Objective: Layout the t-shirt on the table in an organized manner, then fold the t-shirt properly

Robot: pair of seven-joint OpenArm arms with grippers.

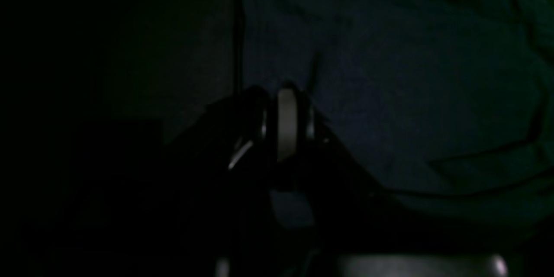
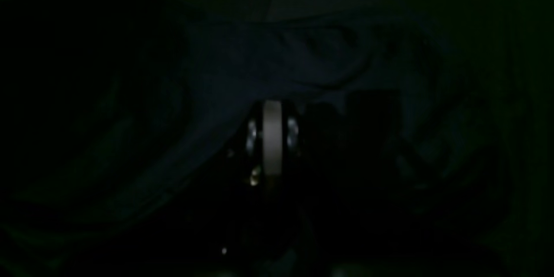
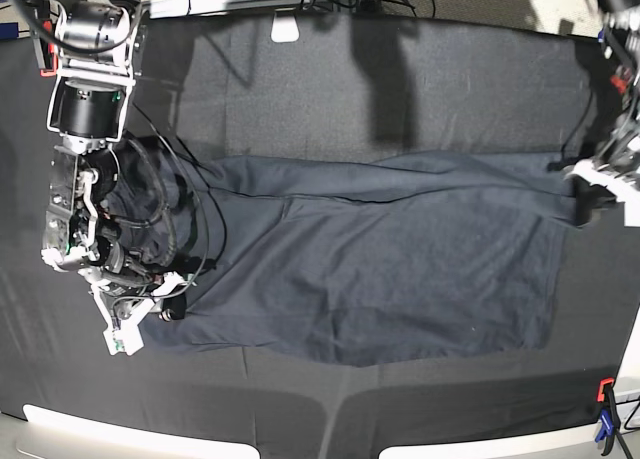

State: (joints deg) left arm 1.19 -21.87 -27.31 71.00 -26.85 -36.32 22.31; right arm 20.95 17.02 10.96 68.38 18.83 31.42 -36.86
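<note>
1. The t-shirt [image 3: 380,269] is lying spread across the middle of the table [image 3: 400,79].
2. The right gripper [image 3: 172,301] is pinching its left edge, jaws closed.
3. The left gripper [image 3: 592,191] is clamping its far right corner.

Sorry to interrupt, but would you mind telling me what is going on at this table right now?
A two-armed robot is spreading a dark t-shirt across the black-covered table. The right gripper is shut at one end of the shirt and the left gripper is shut at the opposite end, apparently pinching the fabric. The shirt lies stretched between them, mostly flat but creased. No fold has been made yet.
</note>
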